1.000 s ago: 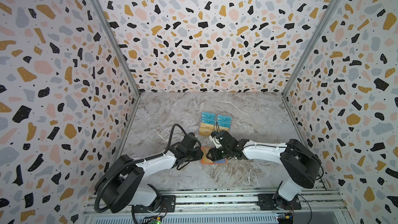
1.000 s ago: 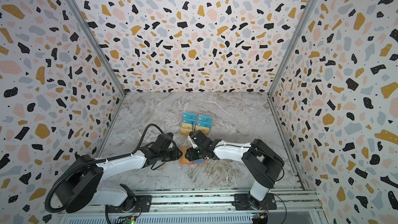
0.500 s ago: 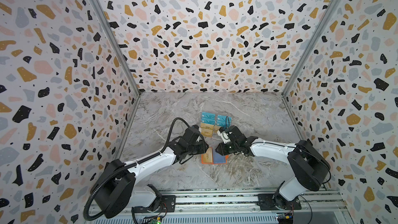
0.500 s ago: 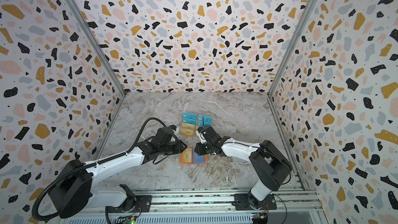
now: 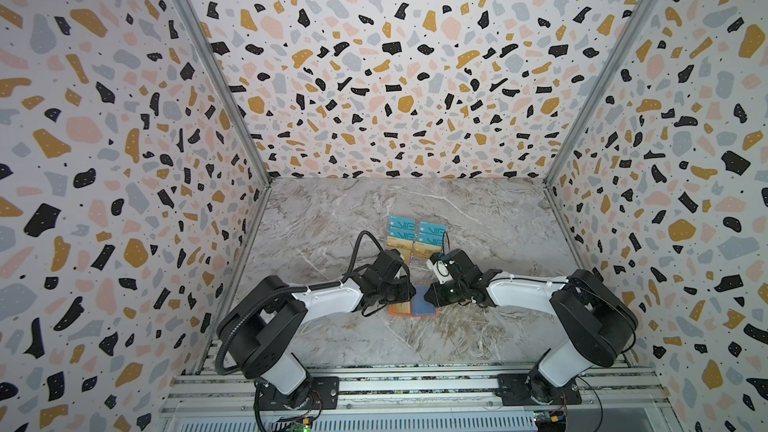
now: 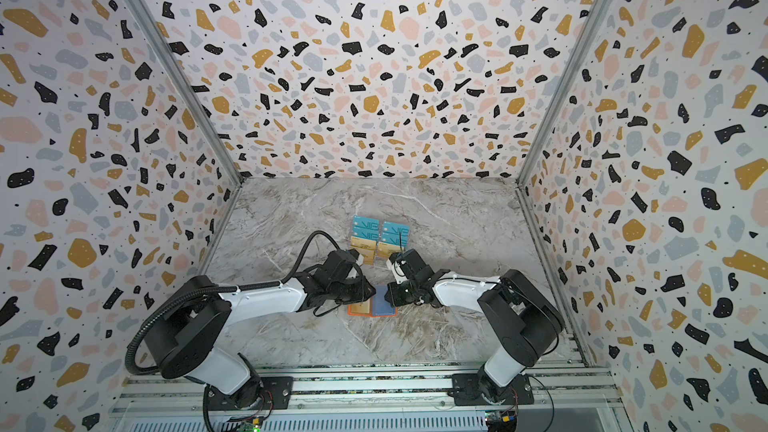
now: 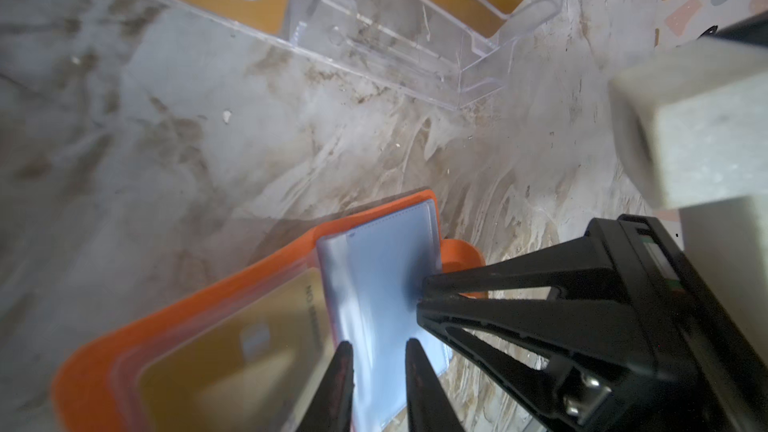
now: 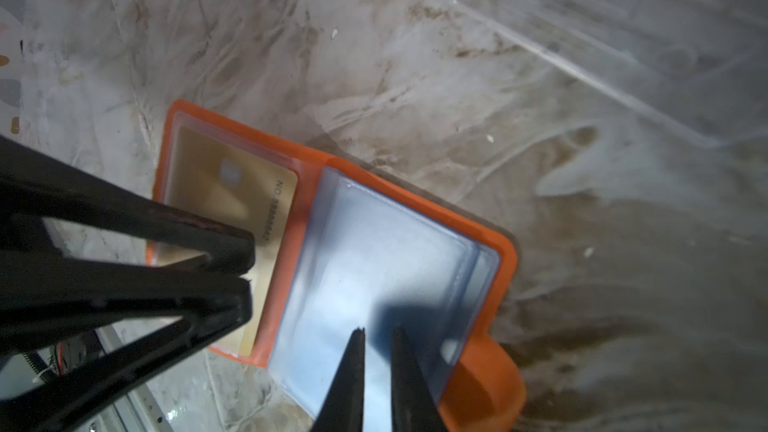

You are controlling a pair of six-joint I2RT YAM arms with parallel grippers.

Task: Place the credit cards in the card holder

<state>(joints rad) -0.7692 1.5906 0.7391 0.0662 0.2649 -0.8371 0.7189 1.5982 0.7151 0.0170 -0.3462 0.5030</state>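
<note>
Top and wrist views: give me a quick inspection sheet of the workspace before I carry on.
Surface: marble tabletop, a few pale specks.
Job's things: orange card holder lies open; one gold card in its clear pocket; blue sleeves show no card; teal and gold cards stand in the clear stand.
Clutter: nothing seen.
Grippers: left gripper at the gold card's edge, right gripper on the blue sleeves; both jaws narrow, grip unclear.
Cables: black cable loops over the left arm.
Surroundings: speckled walls, metal rail in front.
</note>
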